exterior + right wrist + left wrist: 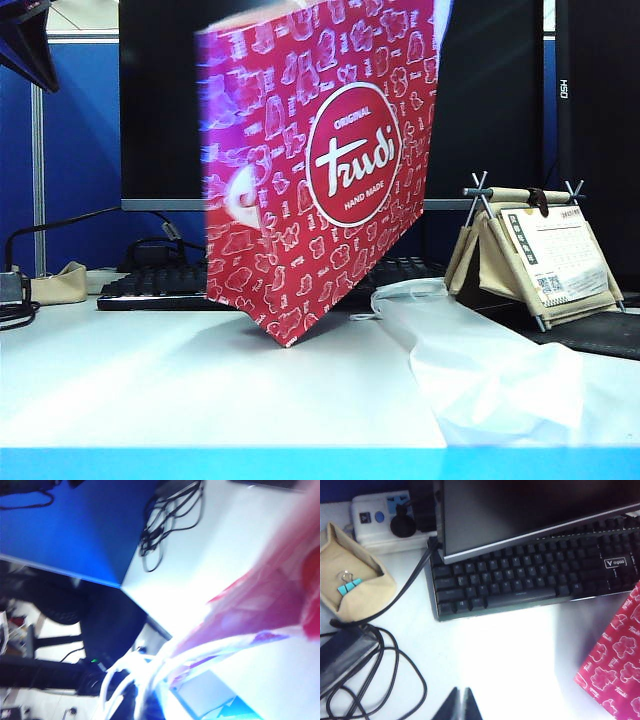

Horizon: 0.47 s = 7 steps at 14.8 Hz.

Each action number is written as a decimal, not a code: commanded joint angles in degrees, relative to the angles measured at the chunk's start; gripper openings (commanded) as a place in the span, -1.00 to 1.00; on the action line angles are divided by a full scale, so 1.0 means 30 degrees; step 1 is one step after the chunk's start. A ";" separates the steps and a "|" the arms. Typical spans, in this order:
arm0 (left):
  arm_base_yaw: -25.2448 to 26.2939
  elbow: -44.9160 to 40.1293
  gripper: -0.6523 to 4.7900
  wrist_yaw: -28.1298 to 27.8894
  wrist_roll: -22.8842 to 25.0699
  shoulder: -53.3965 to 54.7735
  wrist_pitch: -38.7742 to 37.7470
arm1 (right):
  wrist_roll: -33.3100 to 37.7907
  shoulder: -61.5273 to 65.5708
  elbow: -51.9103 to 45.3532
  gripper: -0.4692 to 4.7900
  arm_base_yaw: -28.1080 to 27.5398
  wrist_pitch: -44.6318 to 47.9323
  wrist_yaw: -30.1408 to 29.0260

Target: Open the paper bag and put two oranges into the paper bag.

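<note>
From my remote station, the red paper bag hangs tilted above the white bench, only its lowest corner near the surface at about six o'clock in the exterior view, its upper part blurred. The keyboard lies behind it at nine o'clock, a white plastic bag sprawls at four o'clock, and a desk calendar stands at three o'clock.

My right hand is pressed together; in its wrist view white cord handles run past it to the blurred red bag, so I judge it is pinching those cords, though the smear keeps me from being sure. My left hand is also pressed together, holding nothing, parked over bare bench near the keyboard, with a corner of the bag at four o'clock in its view. A beige pouch holding a binder clip and a power strip sit further off.

No oranges show in any view.

As I read it, the step is standing the bag up to open it. To do it well, I would lower the bag until its base sits flat, keep the cords taut, and bring the left hand to the rim to spread the mouth without tipping it.
</note>
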 commanded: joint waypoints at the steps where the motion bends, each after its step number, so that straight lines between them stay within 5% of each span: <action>1: 0.0029 0.0058 -0.69 0.0095 0.0022 -0.0131 -0.0051 | -0.0321 -0.0044 0.0219 -0.84 0.0000 -0.1260 -0.0823; 7: 0.0080 0.0058 -0.69 0.0095 0.0022 -0.0124 -0.0131 | -0.0561 -0.0299 0.3031 -0.84 0.0015 -0.4583 -0.1537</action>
